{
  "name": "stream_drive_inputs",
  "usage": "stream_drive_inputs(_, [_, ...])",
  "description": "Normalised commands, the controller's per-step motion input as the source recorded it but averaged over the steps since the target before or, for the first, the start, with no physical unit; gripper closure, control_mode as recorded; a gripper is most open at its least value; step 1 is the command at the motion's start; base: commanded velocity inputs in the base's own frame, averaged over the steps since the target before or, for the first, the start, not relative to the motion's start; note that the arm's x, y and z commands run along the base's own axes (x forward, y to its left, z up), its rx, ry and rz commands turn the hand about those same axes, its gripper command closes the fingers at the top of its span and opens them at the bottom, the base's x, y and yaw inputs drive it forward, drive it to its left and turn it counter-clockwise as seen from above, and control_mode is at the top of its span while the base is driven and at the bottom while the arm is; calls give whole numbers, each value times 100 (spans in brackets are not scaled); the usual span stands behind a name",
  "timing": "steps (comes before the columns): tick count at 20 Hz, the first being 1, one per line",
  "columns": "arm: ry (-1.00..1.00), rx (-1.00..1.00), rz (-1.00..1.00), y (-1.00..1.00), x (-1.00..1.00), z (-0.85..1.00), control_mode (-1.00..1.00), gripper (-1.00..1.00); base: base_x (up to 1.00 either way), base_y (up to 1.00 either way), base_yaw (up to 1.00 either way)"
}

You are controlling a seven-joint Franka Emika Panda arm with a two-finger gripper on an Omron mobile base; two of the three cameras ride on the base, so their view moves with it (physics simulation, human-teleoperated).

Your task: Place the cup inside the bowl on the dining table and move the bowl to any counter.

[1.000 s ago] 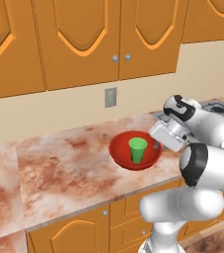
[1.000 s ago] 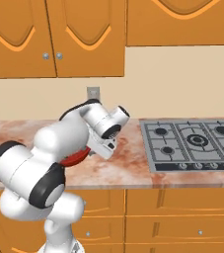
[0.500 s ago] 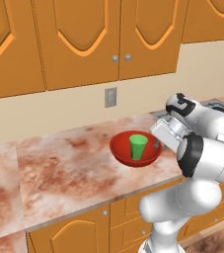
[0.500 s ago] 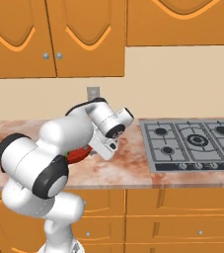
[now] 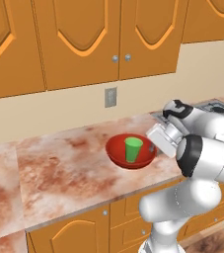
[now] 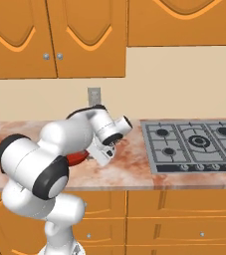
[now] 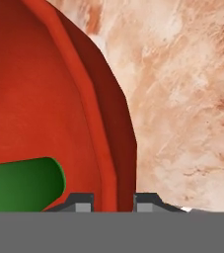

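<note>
The red bowl [image 5: 117, 152] sits low on the marbled counter [image 5: 59, 173] under the orange wall cabinets, and the green cup [image 5: 133, 149] stands upright inside it. My gripper [image 5: 153, 147] is at the bowl's right rim. In the hand view my gripper [image 7: 113, 200] straddles the bowl's [image 7: 44, 108] rim wall, one finger inside and one outside, pressed on it. The cup [image 7: 19, 183] lies just inside the inner finger. From the right base view the arm hides most of the bowl [image 6: 77, 158], leaving a red sliver visible. I cannot tell whether the bowl touches the counter.
A grey gas hob [image 6: 196, 144] is set into the counter to the right of the bowl. A wall outlet [image 5: 110, 97] sits on the beige wall behind it. Bare marbled worktop [image 5: 49, 158] stretches left of the bowl. The counter's front edge [image 6: 134, 187] is close by.
The arm's elbow has swung and the hand has shifted slightly left and down with the bowl and cup. The grip on the rim is unchanged.
</note>
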Motion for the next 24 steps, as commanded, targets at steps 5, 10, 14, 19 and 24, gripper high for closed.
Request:
stream_drive_inputs(5, [0,1,-4,37,0,-19,-100,100,0,0,0])
stream_drive_inputs(10, [2,0,-4,39,19,0,-100,100,0,0,0])
stream_drive_inputs(14, [5,0,-4,41,23,0,-100,100,0,0,0])
stream_drive_inputs(19, [8,0,-4,40,21,-3,-100,100,0,0,0])
stream_drive_inputs(24, [7,0,-3,33,17,-16,-100,100,0,0,0])
